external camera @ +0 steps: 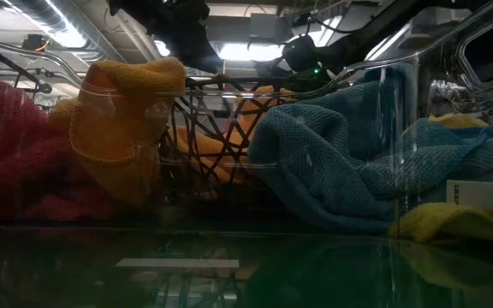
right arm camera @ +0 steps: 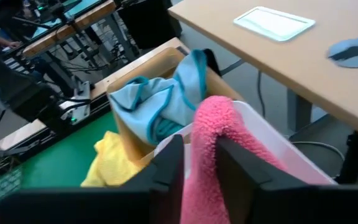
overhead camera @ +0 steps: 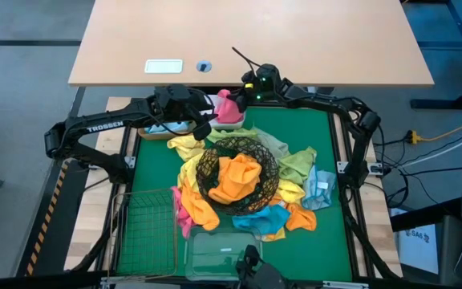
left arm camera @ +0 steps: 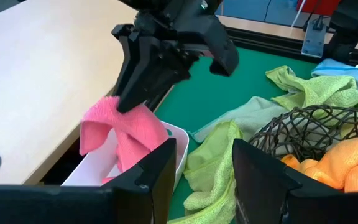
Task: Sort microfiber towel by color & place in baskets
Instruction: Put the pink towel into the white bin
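The right gripper [overhead camera: 229, 103] hangs over the white plastic tub [left arm camera: 178, 144] at the far edge of the green mat [overhead camera: 327, 241], its two fingers closed against a pink towel [left arm camera: 128, 127], a fuzzy, bright bubblegum-coloured cloth that droops in a folded hump from the fingertips into the tub. Seen from that arm's own wrist, the pink pile rises between the two dark fingers, thick and nubbly. Just beside the tub sits the tan square tray [right arm camera: 143, 70] with a light blue towel [right arm camera: 160, 99] crumpled inside it. The left gripper [overhead camera: 202, 128] waits close by, near the tub, its fingers spread apart and holding nothing. In the middle of the mat the round black wire bowl [overhead camera: 265, 164] holds an orange towel [overhead camera: 237, 178], ringed by a loose heap of yellow, lime green, teal, pink and orange cloths. The green wire-mesh square basket [overhead camera: 147, 229] and the clear plastic box [overhead camera: 215, 253] stand side by side at the near edge.
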